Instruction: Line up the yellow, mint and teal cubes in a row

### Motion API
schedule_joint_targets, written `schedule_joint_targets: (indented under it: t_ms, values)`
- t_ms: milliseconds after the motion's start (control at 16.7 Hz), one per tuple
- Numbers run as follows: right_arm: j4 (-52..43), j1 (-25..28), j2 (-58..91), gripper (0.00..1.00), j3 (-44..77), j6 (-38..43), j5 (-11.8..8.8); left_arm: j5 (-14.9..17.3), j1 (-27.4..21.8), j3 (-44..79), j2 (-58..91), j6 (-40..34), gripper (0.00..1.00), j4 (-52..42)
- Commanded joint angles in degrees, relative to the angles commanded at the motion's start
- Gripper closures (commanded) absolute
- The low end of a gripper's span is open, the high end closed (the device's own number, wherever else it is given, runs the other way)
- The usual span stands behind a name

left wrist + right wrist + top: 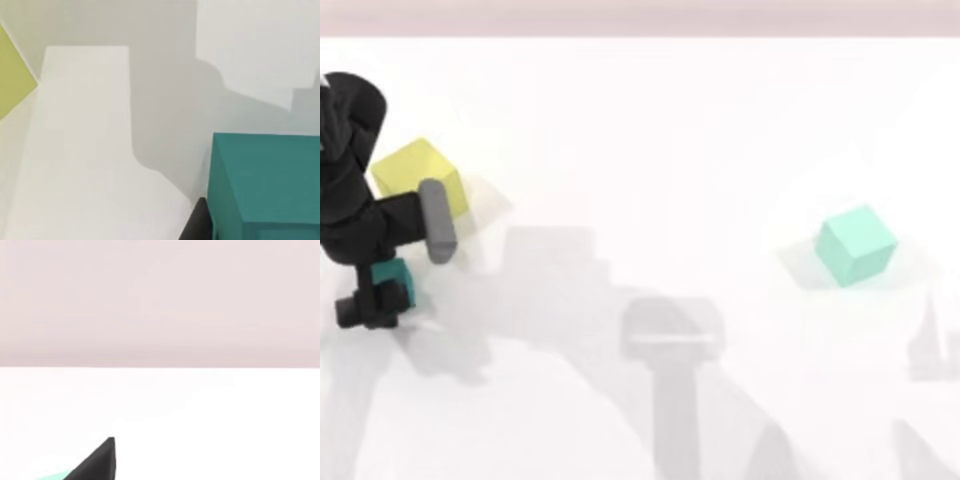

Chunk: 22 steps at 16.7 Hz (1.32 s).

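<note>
The teal cube (395,279) lies at the table's (670,150) left side, partly hidden under the left gripper (378,300), whose black fingers sit against it; whether they actually clamp it cannot be told. In the left wrist view the teal cube (265,185) is cut off at the frame edge. The yellow cube (418,175) stands just behind, half covered by the left arm, which reaches in from the left edge. The mint cube (856,244) sits well apart at the right. Of the right gripper only a dark tip (97,462) shows.
</note>
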Motion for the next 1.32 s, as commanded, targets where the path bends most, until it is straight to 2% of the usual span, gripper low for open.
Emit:
schedule_joint_targets:
  t_ms: [480, 1020, 1320]
  values:
    - [0.0, 0.0, 0.0, 0.0, 0.0, 0.0, 0.0, 0.0, 0.0, 0.0, 0.0, 0.0, 1.0, 0.0]
    - [0.0, 0.0, 0.0, 0.0, 0.0, 0.0, 0.0, 0.57, 0.86, 7.95, -7.49, -1.36, 1.0, -15.71]
    - [0.0, 0.0, 0.0, 0.0, 0.0, 0.0, 0.0, 0.56, 1.03, 9.27, -8.66, -1.52, 1.0, -17.69]
